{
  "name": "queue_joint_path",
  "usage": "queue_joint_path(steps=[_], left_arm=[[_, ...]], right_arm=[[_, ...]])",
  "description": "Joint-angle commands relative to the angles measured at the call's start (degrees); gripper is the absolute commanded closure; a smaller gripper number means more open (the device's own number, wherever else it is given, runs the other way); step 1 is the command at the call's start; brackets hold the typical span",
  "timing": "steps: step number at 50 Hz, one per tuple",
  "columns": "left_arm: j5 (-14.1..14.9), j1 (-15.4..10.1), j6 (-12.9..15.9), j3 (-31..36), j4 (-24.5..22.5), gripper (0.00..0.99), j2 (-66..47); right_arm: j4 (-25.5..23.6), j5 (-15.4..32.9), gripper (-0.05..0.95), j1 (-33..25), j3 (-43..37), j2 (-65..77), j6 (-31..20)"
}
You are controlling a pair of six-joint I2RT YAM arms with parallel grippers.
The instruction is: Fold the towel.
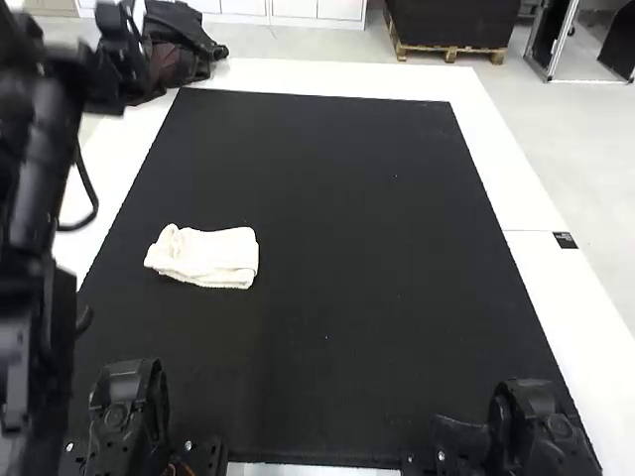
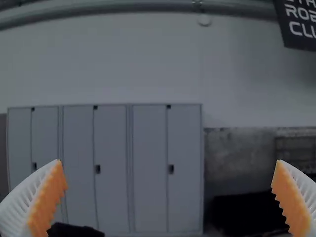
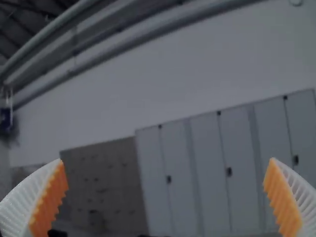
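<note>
The counter [image 1: 556, 297] under me is white, with a large black mat [image 1: 377, 198] laid over most of it. Past my fingers, both wrist views look at a dim room: grey lockers [image 2: 112, 168] stand against a pale wall [image 2: 123, 64], with pipes [image 3: 123, 37] running along it above them, and a dark banner [image 2: 300, 24] hangs high up.

My left gripper [image 2: 169, 160] has its white, ribbed fingers [image 2: 22, 200] spread wide, a broad gap between the orange pads. My right gripper [image 3: 166, 160] is spread just as wide.

The cream towel [image 1: 208, 258] lies on the mat, toward the counter's left edge. It is folded into a small, roughly oblong bundle, with a rumpled bulge at its left end.

A dark bag [image 1: 179, 45] sits at the counter's far left corner, and a small black label [image 1: 565, 240] is on the white by the right edge. A big, blurred dark structure [image 1: 35, 248] hides part of the counter's left edge, with a cable [image 1: 91, 203] curving out beside it.
</note>
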State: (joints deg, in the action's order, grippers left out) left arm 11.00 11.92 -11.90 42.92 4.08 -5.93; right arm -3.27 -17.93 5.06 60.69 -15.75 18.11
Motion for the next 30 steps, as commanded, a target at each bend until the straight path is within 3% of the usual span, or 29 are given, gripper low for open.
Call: queue_joint_path(steps=[1, 8, 12, 14, 19, 21, 27, 30], left_arm=[[1.7, -0.2, -0.6, -2.9, 0.8, 0.028, 4.3], [1.4, -0.1, 0.6, -6.0, 3.6, 0.028, 6.2], [0.4, -0.1, 6.7, -7.6, 1.4, 0.028, 6.2], [-0.1, -0.1, 10.8, -9.2, -1.7, 0.028, 6.1], [-3.5, 0.3, 15.6, -17.2, -11.2, 0.028, 6.1], [-3.6, 0.5, 18.3, -21.6, -15.9, 0.028, 6.2], [-3.8, 0.6, 22.7, -34.7, -29.3, 0.028, 6.1], [-7.8, 0.6, 26.0, -39.8, -33.3, 0.028, 6.2]], right_arm=[[0.5, 3.9, -0.01, -2.7, -4.1, 7.4, -3.2], [-3.5, 13.5, -0.01, -5.8, -10.9, 15.2, -11.6], [-4.2, 18.9, -0.01, -6.8, -16.7, 15.7, -13.9], [-4.7, 19.1, -0.01, -7.4, -20.1, 15.5, -16.3], [-3.4, 14.2, -0.01, -7.2, -29.4, 15.6, -24.2], [0.2, 14.0, -0.01, -7.2, -34.6, 15.6, -24.8], [21.7, 21.2, -0.01, -7.3, -50.0, 15.7, -25.4], [27.4, 21.1, -0.01, -7.1, -56.0, 15.7, -27.7]])
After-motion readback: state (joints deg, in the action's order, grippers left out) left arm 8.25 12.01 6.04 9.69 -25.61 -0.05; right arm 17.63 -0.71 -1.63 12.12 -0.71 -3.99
